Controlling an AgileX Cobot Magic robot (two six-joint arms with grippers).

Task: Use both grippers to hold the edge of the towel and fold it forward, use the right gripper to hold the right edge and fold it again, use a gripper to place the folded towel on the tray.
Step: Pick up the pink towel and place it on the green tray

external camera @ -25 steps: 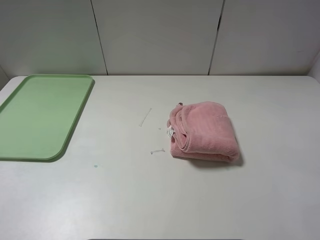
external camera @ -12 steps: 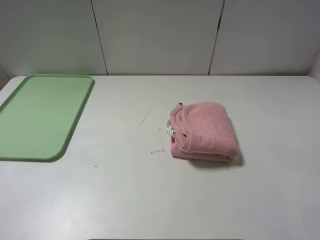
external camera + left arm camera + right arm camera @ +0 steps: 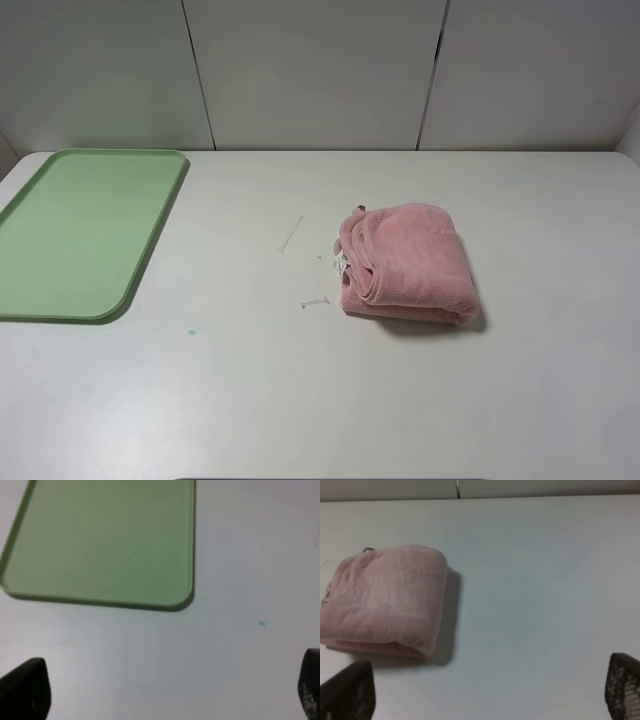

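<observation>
The pink towel point(image 3: 408, 262) lies folded into a thick bundle on the white table, right of the middle, with its small white tag point(image 3: 341, 264) at its left side. It also shows in the right wrist view point(image 3: 385, 600). The pale green tray point(image 3: 80, 230) lies empty at the far left, well apart from the towel, and shows in the left wrist view point(image 3: 105, 545). Neither arm shows in the high view. My left gripper point(image 3: 167, 690) is open and empty above the table near the tray's corner. My right gripper point(image 3: 485, 690) is open and empty, back from the towel.
Two small white scraps point(image 3: 291, 234) point(image 3: 315, 302) lie on the table left of the towel. A teal speck point(image 3: 191, 331) sits nearer the front, also in the left wrist view point(image 3: 261, 624). White wall panels point(image 3: 320, 70) close off the table's back edge.
</observation>
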